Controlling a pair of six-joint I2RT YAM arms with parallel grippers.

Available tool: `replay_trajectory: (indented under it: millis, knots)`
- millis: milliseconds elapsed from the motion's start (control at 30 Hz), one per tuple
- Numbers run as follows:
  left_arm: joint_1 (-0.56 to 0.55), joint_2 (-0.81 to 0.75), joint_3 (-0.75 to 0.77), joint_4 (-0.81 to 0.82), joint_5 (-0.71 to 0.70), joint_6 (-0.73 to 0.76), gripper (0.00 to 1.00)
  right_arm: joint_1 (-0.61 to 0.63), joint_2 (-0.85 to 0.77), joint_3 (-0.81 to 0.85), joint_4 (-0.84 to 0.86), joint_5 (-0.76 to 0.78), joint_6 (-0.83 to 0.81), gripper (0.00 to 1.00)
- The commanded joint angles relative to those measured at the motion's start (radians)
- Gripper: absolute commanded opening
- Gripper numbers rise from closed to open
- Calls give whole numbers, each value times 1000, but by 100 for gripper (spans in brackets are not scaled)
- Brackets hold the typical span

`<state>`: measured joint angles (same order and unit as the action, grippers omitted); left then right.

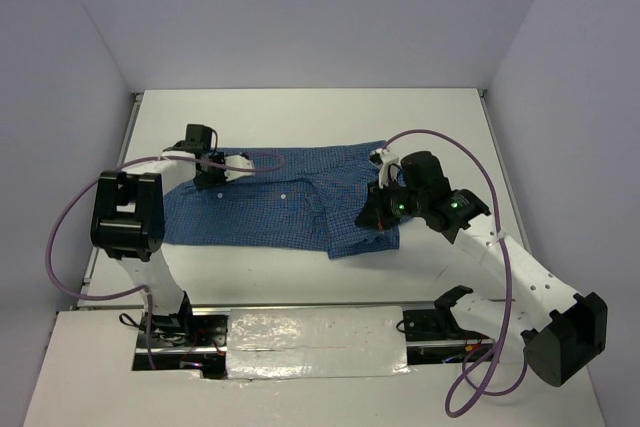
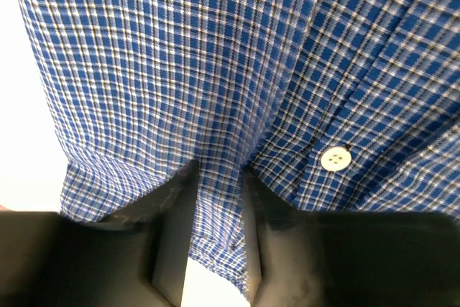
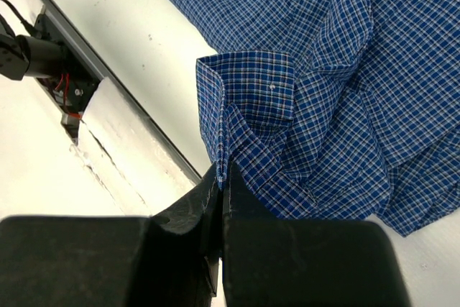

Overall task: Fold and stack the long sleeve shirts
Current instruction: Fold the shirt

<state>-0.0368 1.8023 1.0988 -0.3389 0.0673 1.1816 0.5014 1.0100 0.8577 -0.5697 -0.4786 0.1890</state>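
The blue checked shirt [image 1: 280,202] lies spread across the middle of the white surface [image 1: 300,117]. It is stretched sideways between the two arms, flatter on its left half and bunched into folds on the right. The right pincer [image 3: 221,186] is clenched on a thin edge of the cloth just below a cuff-like flap [image 3: 248,80], by my reading so that this corner can be carried over for a fold. The left pincer [image 2: 219,203] straddles a ridge of fabric near a white button [image 2: 334,158], its jaws partly apart with cloth between them (whether they truly pinch it I cannot tell). It probably anchors that end so the fold pulls taut.
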Motion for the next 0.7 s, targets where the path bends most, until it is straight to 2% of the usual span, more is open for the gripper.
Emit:
replay_trajectory:
  millis: [0,67,100,167,300,667]
  knots:
    - [2,2,-22,49,-38,7,37,5,-17,7,30,-12,-2,0]
    - [2,0,-11,41,-35,-2,26,5,-13,10,25,-9,-5,0]
    - [2,-6,-8,37,-26,-2,15,5,-13,12,24,-6,-6,0]
    - [2,-21,-5,31,-14,3,4,5,-16,14,18,6,-6,0]
    - [0,-41,3,37,-6,15,0,5,-37,41,-5,14,-10,0]
    - [28,-49,114,-37,-40,148,0,5,-65,214,-254,-78,-120,0]
